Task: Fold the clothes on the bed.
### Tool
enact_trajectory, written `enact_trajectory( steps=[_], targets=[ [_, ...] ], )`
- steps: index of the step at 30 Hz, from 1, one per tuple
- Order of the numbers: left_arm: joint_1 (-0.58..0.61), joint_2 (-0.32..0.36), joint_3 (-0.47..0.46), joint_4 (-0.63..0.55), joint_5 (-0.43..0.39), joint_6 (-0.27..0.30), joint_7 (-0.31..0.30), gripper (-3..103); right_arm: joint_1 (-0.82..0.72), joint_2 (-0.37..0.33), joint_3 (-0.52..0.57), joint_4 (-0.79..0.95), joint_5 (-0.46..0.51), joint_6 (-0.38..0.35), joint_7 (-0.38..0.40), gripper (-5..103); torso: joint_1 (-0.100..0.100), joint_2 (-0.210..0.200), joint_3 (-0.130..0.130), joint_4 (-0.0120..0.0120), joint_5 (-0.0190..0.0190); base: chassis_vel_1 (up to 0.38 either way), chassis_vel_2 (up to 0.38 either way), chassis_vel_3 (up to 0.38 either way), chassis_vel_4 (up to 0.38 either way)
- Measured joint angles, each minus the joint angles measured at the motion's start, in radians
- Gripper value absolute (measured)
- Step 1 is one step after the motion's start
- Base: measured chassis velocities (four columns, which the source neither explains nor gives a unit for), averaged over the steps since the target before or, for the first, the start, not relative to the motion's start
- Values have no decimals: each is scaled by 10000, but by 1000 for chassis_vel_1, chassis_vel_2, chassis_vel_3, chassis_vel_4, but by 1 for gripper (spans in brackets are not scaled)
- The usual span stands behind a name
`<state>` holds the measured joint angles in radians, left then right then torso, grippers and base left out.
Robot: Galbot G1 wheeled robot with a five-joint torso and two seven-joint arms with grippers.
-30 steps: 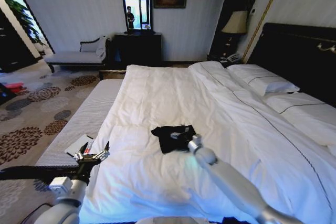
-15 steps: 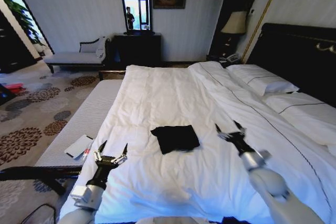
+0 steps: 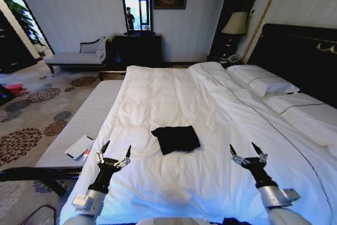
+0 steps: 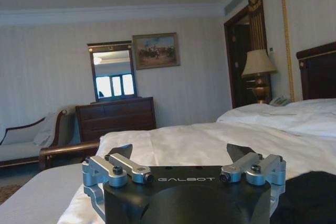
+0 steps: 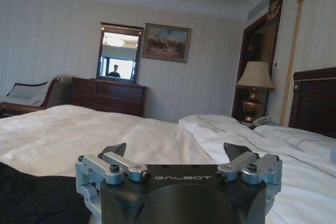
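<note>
Across the white duvet of the bed (image 3: pixel 174 98) lies one black T-shirt (image 3: pixel 176 138), folded into a compact rectangle near the foot; two pillows (image 3: pixel 266 82) rest against the dark headboard; a dresser (image 3: pixel 138 48) with mirror stands behind; the left gripper (image 3: pixel 114 156) and right gripper (image 3: pixel 247 154) hover low either side of the shirt, fingers spread, holding nothing.

Both my arms raised low in the frame, grippers spread and holding nothing.

My left gripper (image 3: pixel 114 154) sits at the lower left of the head view, forearm rising from the bottom edge, its two fingers (image 3: pixel 127 152) pointing up and splayed apart. My right gripper (image 3: pixel 246 151) mirrors it at the lower right, wrist below it, fingers equally wide. In each wrist view my jaws stand parted with nothing between them.
</note>
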<state>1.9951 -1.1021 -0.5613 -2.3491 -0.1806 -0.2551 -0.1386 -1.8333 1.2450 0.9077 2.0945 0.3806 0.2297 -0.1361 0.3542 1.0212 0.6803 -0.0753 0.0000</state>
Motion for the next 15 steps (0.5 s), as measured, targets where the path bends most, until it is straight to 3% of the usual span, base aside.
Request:
enact_trajectory(
  steps=[7, 15],
  targets=[
    [575, -45, 209, 275, 441, -607, 67, 100, 352, -187, -303, -9, -104, -218, 91, 100, 0, 0, 0, -1, -1, 0, 0, 0, 0],
    [568, -51, 284, 314, 518, -643, 23, 100, 368, -219, -331, -20, -128, -239, 98, 100, 0, 0, 0, -3, 0, 0, 0, 0, 0]
  ],
)
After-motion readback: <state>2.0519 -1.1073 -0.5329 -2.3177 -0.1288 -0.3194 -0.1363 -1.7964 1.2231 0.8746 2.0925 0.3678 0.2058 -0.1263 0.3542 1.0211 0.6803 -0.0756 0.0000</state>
